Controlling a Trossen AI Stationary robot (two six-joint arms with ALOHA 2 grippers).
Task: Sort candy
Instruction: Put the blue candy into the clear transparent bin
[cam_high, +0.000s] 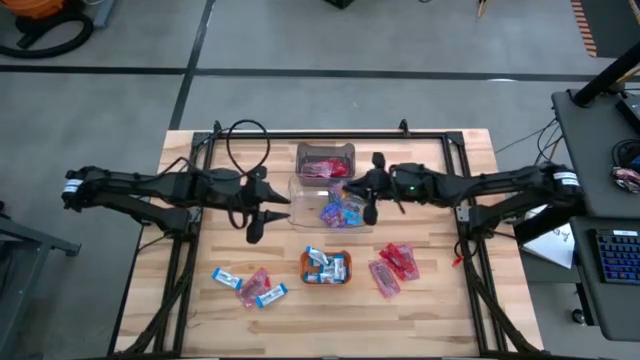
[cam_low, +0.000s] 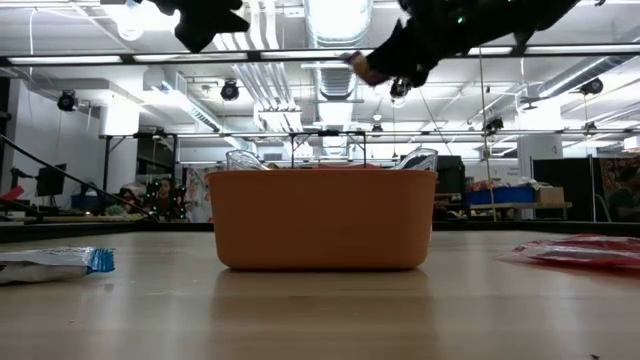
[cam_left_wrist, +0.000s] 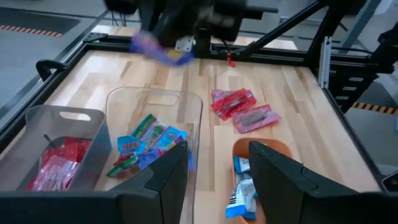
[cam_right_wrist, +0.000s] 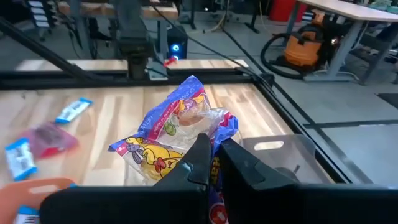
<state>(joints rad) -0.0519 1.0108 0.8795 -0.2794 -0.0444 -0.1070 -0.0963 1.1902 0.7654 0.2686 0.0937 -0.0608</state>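
My right gripper (cam_high: 368, 210) hovers above the nearer clear bin (cam_high: 300, 190) and is shut on a blue, purple and yellow crinkly candy wrapper (cam_right_wrist: 174, 130). That bin holds more blue and purple wrappers (cam_left_wrist: 146, 146). The far clear bin (cam_high: 325, 150) holds red packets (cam_high: 324, 167). My left gripper (cam_high: 255, 228) is open and empty, left of the bins. An orange tray (cam_high: 310, 278) holds blue-and-white bars (cam_high: 328, 264). Loose bars (cam_high: 225, 277) and a pink packet (cam_high: 255, 283) lie on the table near left. Red packets (cam_high: 395, 265) lie near right. My right gripper pinches the crinkly wrapper between its two fingers (cam_right_wrist: 199, 155) at one end (cam_right_wrist: 208, 134). The rest of the wrapper sticks out past the fingertips. It is lifted clear, above the table and the bin, as the left wrist view shows at its blue end (cam_left_wrist: 146, 45).
A black metal frame (cam_high: 330, 133) runs along the table's far edge and down both sides. A black cable loop (cam_high: 247, 140) lies at far left. Bare wood shows along the near edge (cam_high: 330, 330). In the low view the orange tray (cam_low: 322, 220) stands in the middle.
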